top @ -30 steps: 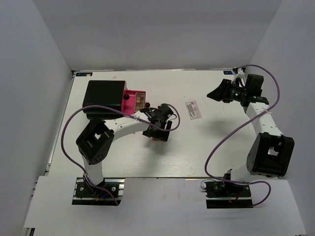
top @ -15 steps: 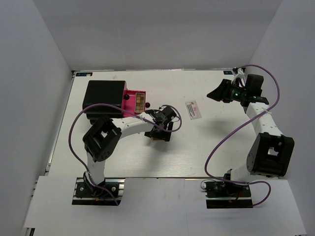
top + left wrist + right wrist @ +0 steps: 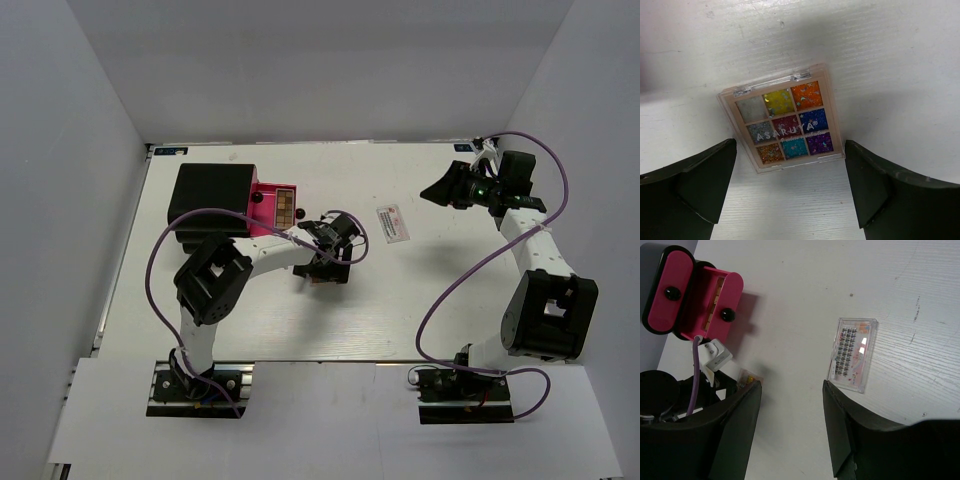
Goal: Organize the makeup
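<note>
Multicoloured square palette (image 3: 785, 122) lies (untouched) between parted left end effector (image 3: 790, 150) fingers.

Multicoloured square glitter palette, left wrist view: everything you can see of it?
The multicoloured square glitter palette is a beige plastic case under a clear lid, hinge clips on its far edge, white ASARUYA lettering. Nine pans, three by three: silver, yellow, orange, grey, red, blue, copper, teal, purple. It lies flat, slightly skewed, on the white table between the fingers of the open left gripper, touching neither.

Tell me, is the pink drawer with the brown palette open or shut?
Open. The pink drawer juts out from the black box, its brown palette showing from above.
</note>
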### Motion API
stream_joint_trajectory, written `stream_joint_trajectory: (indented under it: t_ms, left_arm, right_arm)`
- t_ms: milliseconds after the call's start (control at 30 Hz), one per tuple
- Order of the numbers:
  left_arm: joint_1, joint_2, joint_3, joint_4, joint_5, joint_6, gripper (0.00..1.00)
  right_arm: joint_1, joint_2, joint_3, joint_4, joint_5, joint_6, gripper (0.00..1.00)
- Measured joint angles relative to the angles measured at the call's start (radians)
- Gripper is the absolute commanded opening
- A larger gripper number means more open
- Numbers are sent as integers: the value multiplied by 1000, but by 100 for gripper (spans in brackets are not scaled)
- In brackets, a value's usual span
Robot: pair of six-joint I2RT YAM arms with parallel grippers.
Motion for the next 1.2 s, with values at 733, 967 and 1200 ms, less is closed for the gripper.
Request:
stream_joint_trajectory:
  t_ms: [733,967,1200]
  left_arm:
    - [9,-154,32,35,13,154,23]
    - [21,-224,160,26,-67,230,25]
    - [116,-218,261,-34,-179,253,25]
  right_arm:
    - [0,0,0,0,0,0,58]
    - [0,0,0,0,0,0,58]
    - [0,0,0,0,0,0,58]
